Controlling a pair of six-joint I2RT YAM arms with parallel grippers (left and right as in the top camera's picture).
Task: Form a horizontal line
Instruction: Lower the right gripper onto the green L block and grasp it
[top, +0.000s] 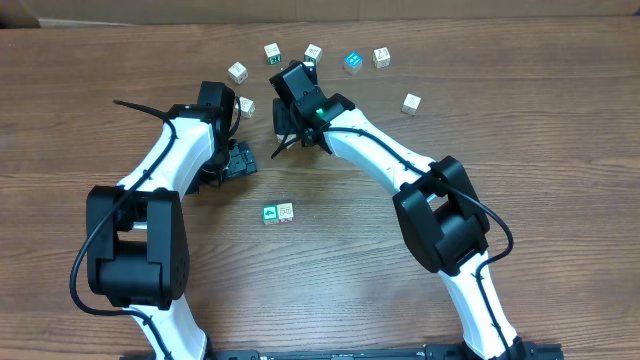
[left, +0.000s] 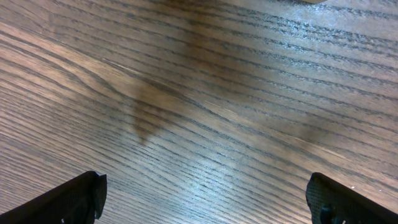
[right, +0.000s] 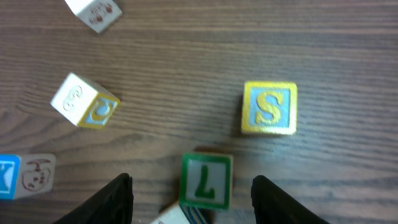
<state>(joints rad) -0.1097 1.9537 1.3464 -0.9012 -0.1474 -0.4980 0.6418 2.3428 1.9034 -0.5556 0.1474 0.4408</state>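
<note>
The right gripper (right: 193, 182) stands half open astride the green "L" cube (right: 207, 182), with gaps on both sides and no grip. The left gripper (left: 204, 185) gapes wide, empty, above the table (left: 205, 93).

Green cube (top: 269, 213) against white cube (top: 286, 212)

A green-bordered white cube (right: 206, 180) is shown between the jaws of the black right gripper (right: 193, 190); a yellow-bordered blue cube (right: 269, 107) is shown beyond.
</note>
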